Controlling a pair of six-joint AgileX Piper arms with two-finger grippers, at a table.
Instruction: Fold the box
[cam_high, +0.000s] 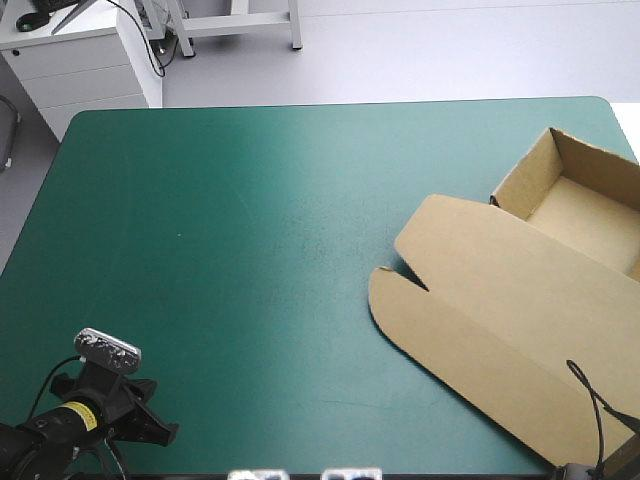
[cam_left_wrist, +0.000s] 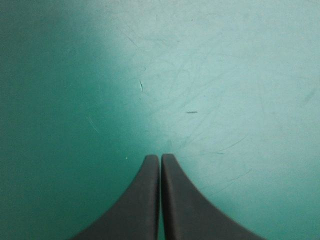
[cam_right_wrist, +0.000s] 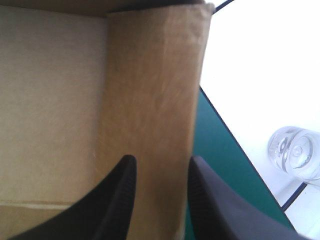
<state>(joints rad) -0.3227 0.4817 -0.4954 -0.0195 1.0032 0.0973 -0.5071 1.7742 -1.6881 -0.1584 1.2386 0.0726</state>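
Observation:
The brown box (cam_high: 520, 290) lies at the table's right side as an open tray (cam_high: 585, 205) with raised walls, its lid (cam_high: 480, 310) spread flat toward the front. My left gripper (cam_high: 152, 428) is near the front left corner, far from the box. In the left wrist view its fingers (cam_left_wrist: 160, 157) are shut, over bare teal-green cover. My right gripper (cam_right_wrist: 161, 162) is open over the box, its fingers standing either side of a brown wall panel (cam_right_wrist: 152, 95), with the tray floor (cam_right_wrist: 50, 100) beside it.
In the right wrist view the table's right edge (cam_right_wrist: 227, 132) runs close beside the box wall. Beyond it, off the table, stands a clear glass object (cam_right_wrist: 295, 155). The box reaches the table's right edge in the high view. Bare cover (cam_high: 220, 230) spans the left and middle.

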